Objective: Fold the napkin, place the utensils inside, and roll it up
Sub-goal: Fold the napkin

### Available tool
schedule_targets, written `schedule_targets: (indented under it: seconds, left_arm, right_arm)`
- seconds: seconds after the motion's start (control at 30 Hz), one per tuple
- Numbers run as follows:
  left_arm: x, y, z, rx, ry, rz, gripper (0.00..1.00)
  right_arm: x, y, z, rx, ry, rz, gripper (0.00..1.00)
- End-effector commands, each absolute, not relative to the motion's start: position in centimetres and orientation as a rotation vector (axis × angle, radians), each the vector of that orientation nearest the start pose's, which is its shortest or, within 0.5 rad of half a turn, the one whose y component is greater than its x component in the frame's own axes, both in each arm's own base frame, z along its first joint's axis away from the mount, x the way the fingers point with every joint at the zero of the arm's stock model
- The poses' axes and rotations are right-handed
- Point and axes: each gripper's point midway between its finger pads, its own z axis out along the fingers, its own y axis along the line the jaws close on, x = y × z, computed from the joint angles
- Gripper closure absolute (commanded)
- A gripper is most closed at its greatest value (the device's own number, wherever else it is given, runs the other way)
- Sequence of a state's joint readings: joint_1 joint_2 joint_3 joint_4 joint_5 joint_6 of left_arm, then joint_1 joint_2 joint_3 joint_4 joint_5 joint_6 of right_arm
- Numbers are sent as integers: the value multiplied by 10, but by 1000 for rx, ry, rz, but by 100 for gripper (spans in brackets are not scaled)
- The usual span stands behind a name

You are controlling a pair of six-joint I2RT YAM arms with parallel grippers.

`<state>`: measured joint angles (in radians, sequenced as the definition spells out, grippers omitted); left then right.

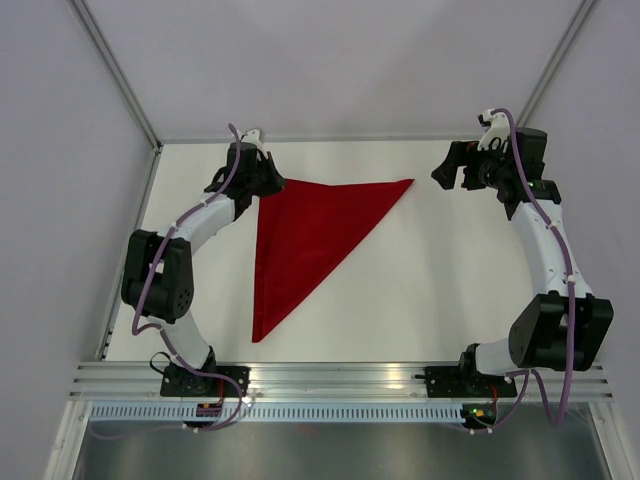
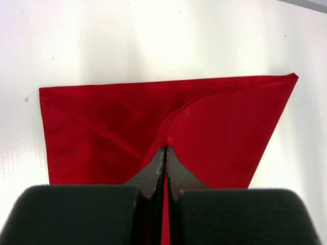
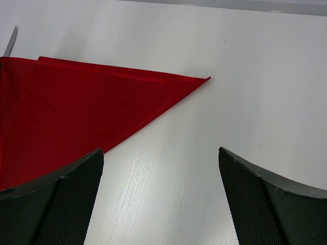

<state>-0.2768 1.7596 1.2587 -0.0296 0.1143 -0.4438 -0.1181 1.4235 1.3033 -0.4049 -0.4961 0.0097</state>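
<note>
Now: left claw [image 2: 165,151] pinched on a corner of the napkin [image 1: 305,230], which is folded to a triangle.

Shut tight, this claw has a small nub of red cloth nipped between its tips, at the corner lying toward 10 o'clock on the tabletop [image 1: 440,290]. From there the cloth spreads flat, one point reaching to 2 o'clock and the long one to 7 o'clock. A top layer curves up toward the pinch, so the edges there do not look fully matched. To finish the fold well, I judge the held corner should go down onto the layer beneath and be released only once the edges line up. The claw should then lift straight off so nothing drags. The right claw [image 3: 161,204] hangs wide open and empty just beyond the 2 o'clock tip, well placed to pin it.
</note>
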Motion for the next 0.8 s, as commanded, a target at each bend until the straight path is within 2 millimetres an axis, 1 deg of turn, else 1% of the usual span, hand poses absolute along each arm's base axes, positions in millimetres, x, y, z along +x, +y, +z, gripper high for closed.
schedule_targets:
  seconds: [0.0,0.03,0.43,0.67,0.77]
  left_arm:
    - [488,-174,168,-96,2109,-567,98]
    - [489,-174,168,-95,2110,-567,98]
    - [496,-169,173,-98,2105,-573,98]
    - [499,-165,168,-107,2115,-568,98]
    - [500,-164,170,-108,2111,-570,98]
  right_arm:
    - [416,34,259,-169,2041,450,2]
    - [417,33,258,-195,2036,434,2]
    - [418,33,256,-192,2043,430,2]
    - [418,32,255,-192,2047,429,2]
    - [418,32,254,-193,2048,429,2]
